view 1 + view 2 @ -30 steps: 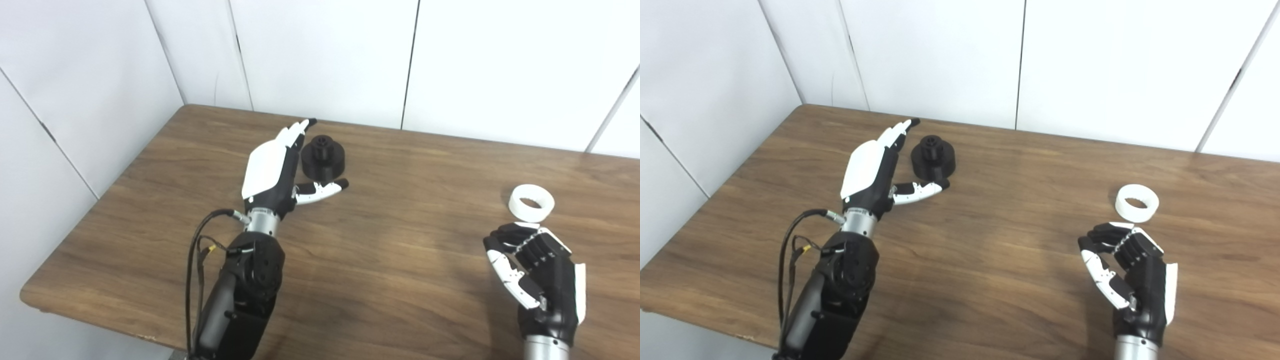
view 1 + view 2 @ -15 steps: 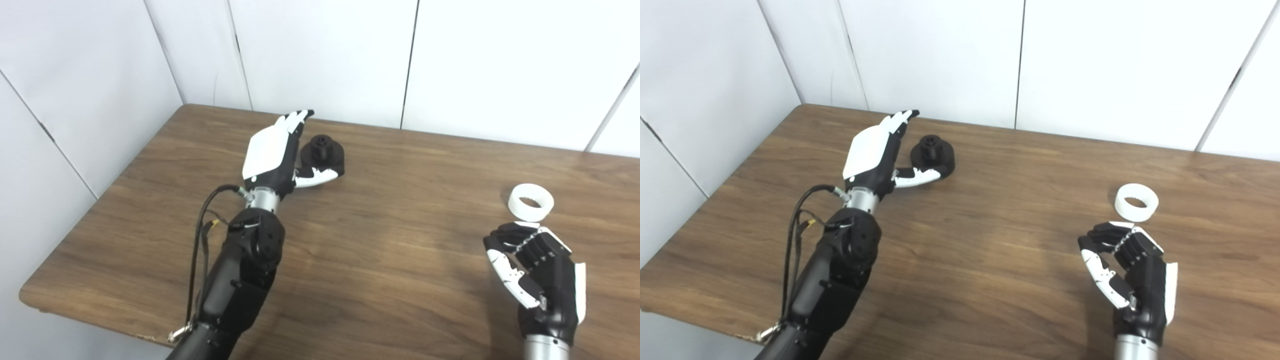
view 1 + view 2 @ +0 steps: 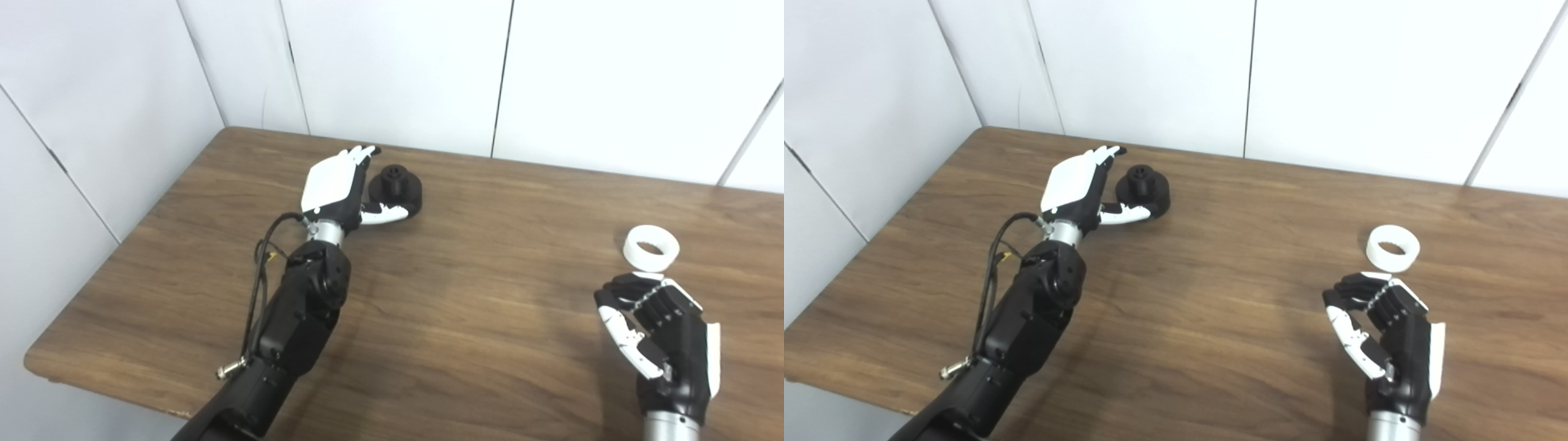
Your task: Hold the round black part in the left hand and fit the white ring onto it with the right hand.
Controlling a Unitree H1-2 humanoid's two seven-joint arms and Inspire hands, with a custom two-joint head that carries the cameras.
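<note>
- The round black part [image 3: 397,192] stands on the table [image 3: 465,331] near the far left corner, stub end upward. It is not lifted.
- The left hand [image 3: 335,187] is just beside the part on its left side. The fingers [image 3: 361,152] are extended past its far edge and the thumb [image 3: 384,214] reaches across its near side. The fingers are side by side and not closed on the part; whether the thumb touches it cannot be told.
- The white ring [image 3: 651,247] lies flat on the table at the right, hole upward, well apart from the black part.
- The right hand [image 3: 664,343] is near the ring on its near side, palm turned inward, fingers curled shut. It holds nothing and does not touch the ring.
- Status, as judged: the task is at an early stage. The left-hand grasp is being set up but is not completed.
- Remaining: close the left hand on the part and lift it; grasp the ring with the right hand; bring both together; seat the ring on the part.
</note>
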